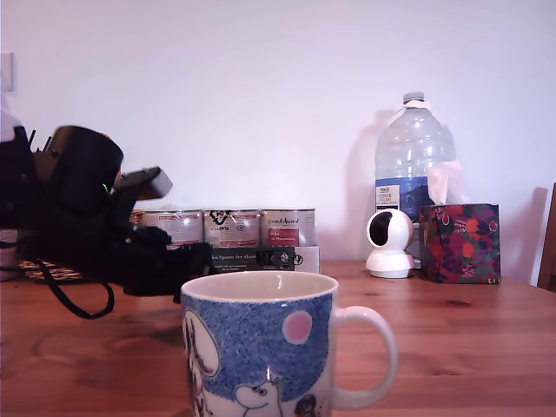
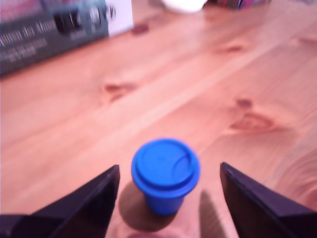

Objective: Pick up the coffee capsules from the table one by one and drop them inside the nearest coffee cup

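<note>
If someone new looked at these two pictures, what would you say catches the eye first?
In the exterior view, the big white and blue cartoon mug fills the foreground on the wooden table, with the dark arm to the exterior view's left behind it. In the wrist view, a small deep-blue capsule stands rim-up on the wood between the open fingers of the gripper, not touching either.

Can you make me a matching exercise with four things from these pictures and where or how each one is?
Things:
1. coffee capsule
2. coffee cup
3. gripper
4. water bottle

Descriptions:
A. open, a finger either side of the blue pod
B. nearest the exterior camera, handle to that view's right
C. at the back by the wall
D. standing on the table between two dark fingers

Pairs: 1-D, 2-B, 3-A, 4-C
</note>
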`<state>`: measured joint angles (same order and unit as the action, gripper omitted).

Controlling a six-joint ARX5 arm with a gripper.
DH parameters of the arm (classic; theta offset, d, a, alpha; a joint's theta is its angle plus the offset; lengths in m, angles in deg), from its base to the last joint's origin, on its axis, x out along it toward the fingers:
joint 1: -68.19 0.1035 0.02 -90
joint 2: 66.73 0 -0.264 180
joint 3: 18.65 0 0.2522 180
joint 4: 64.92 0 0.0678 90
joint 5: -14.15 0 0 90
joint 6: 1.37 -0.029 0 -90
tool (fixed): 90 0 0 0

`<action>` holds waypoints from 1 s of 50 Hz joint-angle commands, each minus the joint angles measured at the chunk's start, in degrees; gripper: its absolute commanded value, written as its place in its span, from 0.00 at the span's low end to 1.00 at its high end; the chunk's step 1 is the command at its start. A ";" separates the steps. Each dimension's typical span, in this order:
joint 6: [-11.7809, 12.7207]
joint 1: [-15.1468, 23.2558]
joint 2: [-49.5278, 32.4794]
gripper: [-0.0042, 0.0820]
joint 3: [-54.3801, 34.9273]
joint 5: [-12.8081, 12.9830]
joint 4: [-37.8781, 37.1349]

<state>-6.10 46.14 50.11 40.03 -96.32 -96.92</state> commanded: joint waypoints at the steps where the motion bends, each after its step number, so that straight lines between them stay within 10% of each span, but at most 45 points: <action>1: -0.26 -0.26 1.38 0.73 0.52 0.02 -0.04; 20: -0.26 -0.24 1.68 0.72 0.59 1.55 0.39; 32: -1.79 -0.26 1.68 0.23 0.68 1.22 0.94; 50: -1.73 -0.24 1.64 0.22 0.68 1.20 0.81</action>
<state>-7.61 46.14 50.53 40.23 -94.98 -95.74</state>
